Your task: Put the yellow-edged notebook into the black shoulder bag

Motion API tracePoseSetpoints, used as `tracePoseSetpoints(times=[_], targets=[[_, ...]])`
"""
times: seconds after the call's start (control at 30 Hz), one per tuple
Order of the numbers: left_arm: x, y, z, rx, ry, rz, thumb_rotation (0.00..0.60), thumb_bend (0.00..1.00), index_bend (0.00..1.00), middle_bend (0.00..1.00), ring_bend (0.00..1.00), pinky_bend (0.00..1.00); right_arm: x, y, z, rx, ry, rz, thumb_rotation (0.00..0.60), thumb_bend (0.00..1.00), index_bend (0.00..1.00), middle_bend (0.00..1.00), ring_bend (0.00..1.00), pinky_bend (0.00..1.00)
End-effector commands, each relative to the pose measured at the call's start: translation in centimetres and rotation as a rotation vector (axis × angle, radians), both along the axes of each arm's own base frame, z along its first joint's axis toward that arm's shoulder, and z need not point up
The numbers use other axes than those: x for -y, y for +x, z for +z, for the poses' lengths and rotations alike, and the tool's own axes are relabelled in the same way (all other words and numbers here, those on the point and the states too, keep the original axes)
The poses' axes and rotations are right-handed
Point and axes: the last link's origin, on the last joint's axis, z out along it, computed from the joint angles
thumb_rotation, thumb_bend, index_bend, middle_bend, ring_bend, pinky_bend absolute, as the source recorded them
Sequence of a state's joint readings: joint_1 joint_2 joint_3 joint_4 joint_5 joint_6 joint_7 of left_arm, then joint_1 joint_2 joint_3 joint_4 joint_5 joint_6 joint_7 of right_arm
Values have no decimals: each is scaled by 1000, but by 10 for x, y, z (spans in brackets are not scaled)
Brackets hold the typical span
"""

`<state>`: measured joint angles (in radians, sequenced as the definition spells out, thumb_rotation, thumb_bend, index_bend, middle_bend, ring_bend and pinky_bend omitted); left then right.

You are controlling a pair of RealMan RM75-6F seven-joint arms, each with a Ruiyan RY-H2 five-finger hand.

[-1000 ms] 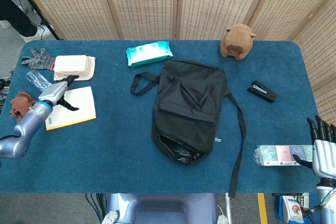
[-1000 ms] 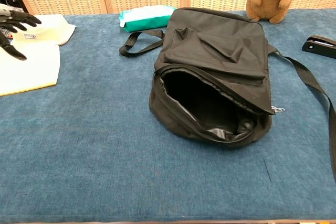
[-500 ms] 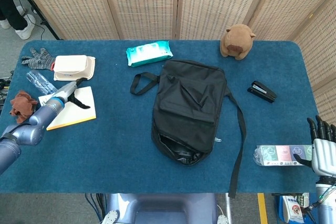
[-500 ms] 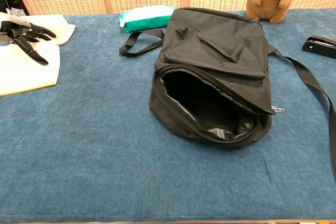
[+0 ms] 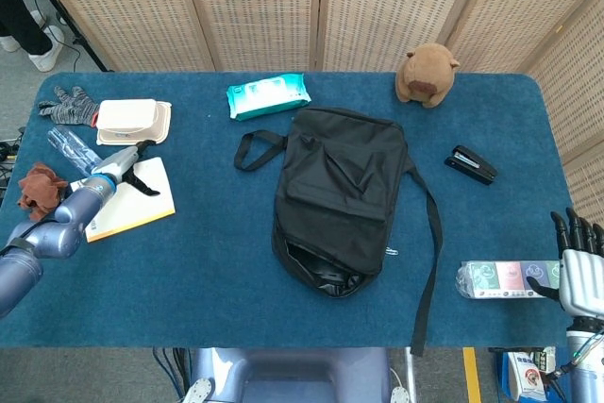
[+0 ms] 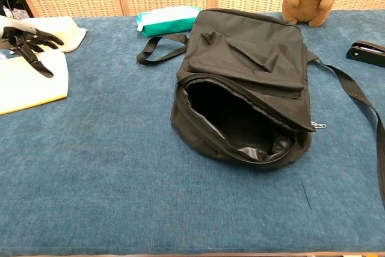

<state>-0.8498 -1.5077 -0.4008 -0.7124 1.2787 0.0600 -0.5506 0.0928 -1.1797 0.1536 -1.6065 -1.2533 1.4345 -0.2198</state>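
The yellow-edged notebook (image 5: pixel 132 203) (image 6: pixel 27 79) lies flat at the table's left side, white cover up. My left hand (image 5: pixel 130 167) (image 6: pixel 29 41) is over its far edge, fingers spread, the thumb stretched down across the cover and touching it. The black shoulder bag (image 5: pixel 342 197) (image 6: pixel 246 58) lies in the middle of the table, and its unzipped mouth (image 6: pixel 231 118) gapes toward the front edge. Far from both, my right hand (image 5: pixel 579 257) hangs off the front right corner, fingers apart and pointing up, holding nothing.
Behind the notebook are a white lidded box (image 5: pixel 127 118), a grey glove (image 5: pixel 66 104) and a clear bottle (image 5: pixel 71 145); a brown cloth (image 5: pixel 38 186) lies to the notebook's left. A teal wipes pack (image 5: pixel 268 95), a plush toy (image 5: pixel 427 73), a stapler (image 5: pixel 471 164) and a wrapped pack (image 5: pixel 500 278) surround the bag.
My left hand was already over the notebook's far edge a second ago and has since come down a little. The notebook has turned slightly under it. The right hand stays put.
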Motion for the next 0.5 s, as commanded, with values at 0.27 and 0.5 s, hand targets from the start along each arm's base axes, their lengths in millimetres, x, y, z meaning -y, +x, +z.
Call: tracePoseSetpoints(times=[0.27,0.5], targets=[[0,0,-3,4,-5,9,600,85,254,363,374,582,0,0,0,0,0,3,600,0,0,0,0,0],[2,5,-5,7,-31,-1,600,221,472,540,511,718,0,1,0,3,-3,5,600,0,0,0,0,0]])
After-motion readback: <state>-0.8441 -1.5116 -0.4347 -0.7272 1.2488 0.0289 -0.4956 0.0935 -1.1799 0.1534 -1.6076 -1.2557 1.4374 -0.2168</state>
